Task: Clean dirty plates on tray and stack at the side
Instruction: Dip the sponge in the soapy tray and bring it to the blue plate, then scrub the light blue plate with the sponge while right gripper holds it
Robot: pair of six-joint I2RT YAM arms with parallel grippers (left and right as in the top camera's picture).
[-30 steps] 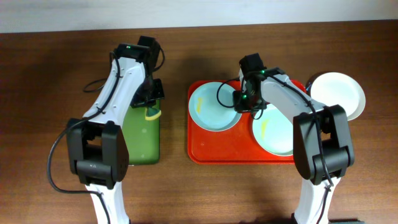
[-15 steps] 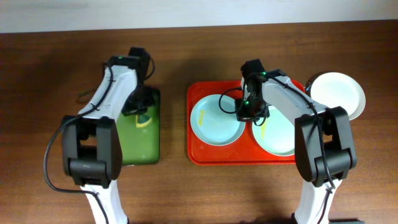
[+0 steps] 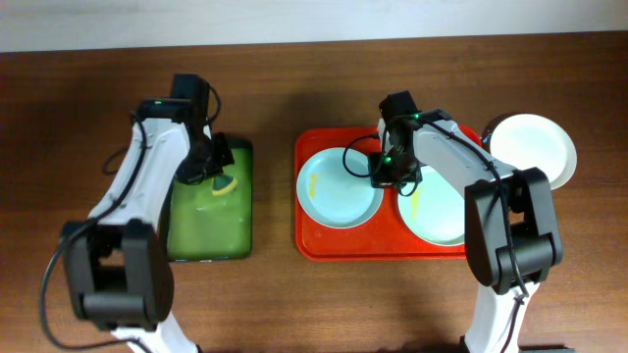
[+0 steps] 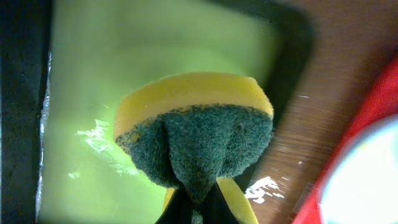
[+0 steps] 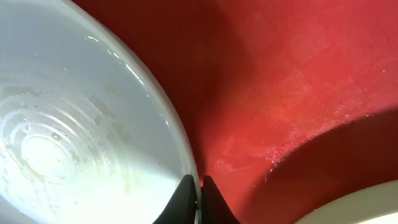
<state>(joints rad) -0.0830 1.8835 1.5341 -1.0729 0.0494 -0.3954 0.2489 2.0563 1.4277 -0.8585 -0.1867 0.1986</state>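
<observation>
A dark brown wooden table [image 3: 59, 98] fills the overhead view, with a pale strip of wall along its 12 o'clock edge. On it are 2 trays, 3 plates, 2 arms and 1 sponge.

The red tray [image 3: 334, 242] lies right of centre, with rounded corners and a raised rim. The narrower green tray [image 3: 206, 235] lies well apart at its 9 o'clock; it has a dark rim, and its glossy floor throws bright glints in the left wrist view.

The left arm [image 3: 147, 186] reaches from 6 o'clock up the green tray's 9 o'clock side. The right arm [image 3: 446, 147] reaches up the red tray's 3 o'clock side and bends back over it.

2 of the 3 plates sit side by side inside the red tray. The left plate [image 3: 329, 191] carries a faint yellow streak near its 9 o'clock edge. The right plate [image 3: 442, 216] has a yellow smear toward its 10 o'clock side and is partly covered by the right arm. The third plate [image 3: 535, 147] is plain white and rests at the red tray's 2 o'clock corner, its edge just clear of the rim there.

The right jaws are pressed almost together, pinching the left plate's rim at its 3 o'clock edge. The wrist view shows a dark tip on each side of that rim, over bare red tray.

The sponge [image 4: 193, 130] is yellow with a dark green scouring face. The left jaws pinch it above the green tray's 12 o'clock end.
</observation>
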